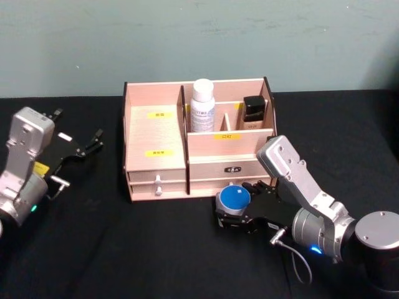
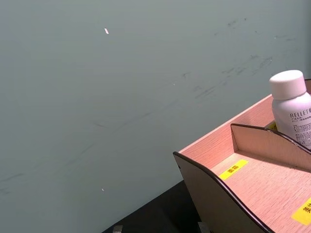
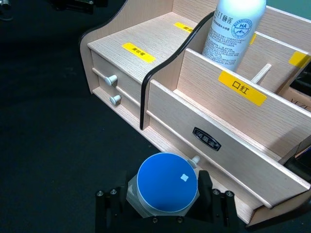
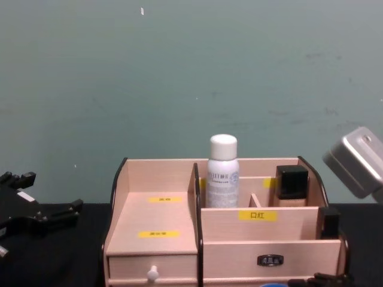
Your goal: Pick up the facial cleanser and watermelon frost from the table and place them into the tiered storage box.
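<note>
One black-covered table [image 1: 156,249], bearing the light pinkish wooden tiered storage box [image 1: 156,140] with black edges and yellow labels. Left gripper [image 1: 78,124] parked at the table's left, well apart from the box, jaws spread and empty. Right gripper [image 1: 235,210] just before the lower drawer front, jaws still closing around a load. Tall white facial cleanser bottle [image 1: 202,106] upright in the rear middle compartment. Smallest, the round blue-lidded watermelon frost jar [image 3: 166,182], between those still-open right jaws.
</note>
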Tool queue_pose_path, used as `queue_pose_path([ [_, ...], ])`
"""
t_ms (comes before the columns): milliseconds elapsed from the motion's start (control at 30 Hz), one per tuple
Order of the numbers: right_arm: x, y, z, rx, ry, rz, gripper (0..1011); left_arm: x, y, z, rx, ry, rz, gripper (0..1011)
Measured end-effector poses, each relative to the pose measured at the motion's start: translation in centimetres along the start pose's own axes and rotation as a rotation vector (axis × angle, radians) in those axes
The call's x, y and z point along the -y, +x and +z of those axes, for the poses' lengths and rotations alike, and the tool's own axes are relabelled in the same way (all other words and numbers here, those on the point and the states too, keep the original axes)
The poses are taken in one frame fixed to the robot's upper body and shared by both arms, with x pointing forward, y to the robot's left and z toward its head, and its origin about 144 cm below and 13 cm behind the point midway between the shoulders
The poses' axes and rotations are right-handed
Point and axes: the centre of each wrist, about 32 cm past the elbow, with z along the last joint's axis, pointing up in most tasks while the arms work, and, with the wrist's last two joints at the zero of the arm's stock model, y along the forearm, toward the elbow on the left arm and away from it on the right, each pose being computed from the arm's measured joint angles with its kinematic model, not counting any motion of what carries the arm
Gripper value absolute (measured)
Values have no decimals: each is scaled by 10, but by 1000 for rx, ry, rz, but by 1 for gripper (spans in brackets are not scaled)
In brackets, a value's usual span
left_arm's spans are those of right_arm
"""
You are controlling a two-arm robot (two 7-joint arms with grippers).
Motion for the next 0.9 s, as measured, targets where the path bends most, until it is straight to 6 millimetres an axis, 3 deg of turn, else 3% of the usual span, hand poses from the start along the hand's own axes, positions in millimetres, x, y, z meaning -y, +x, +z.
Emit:
queue_pose_path([
  [300, 0, 0, 0, -1, 1, 1, 730, 0, 0, 0, 0, 0, 0, 1001],
  [900, 1, 0, -3, -13, 13, 11, 730, 0, 0, 0, 0, 0, 0, 1001],
])
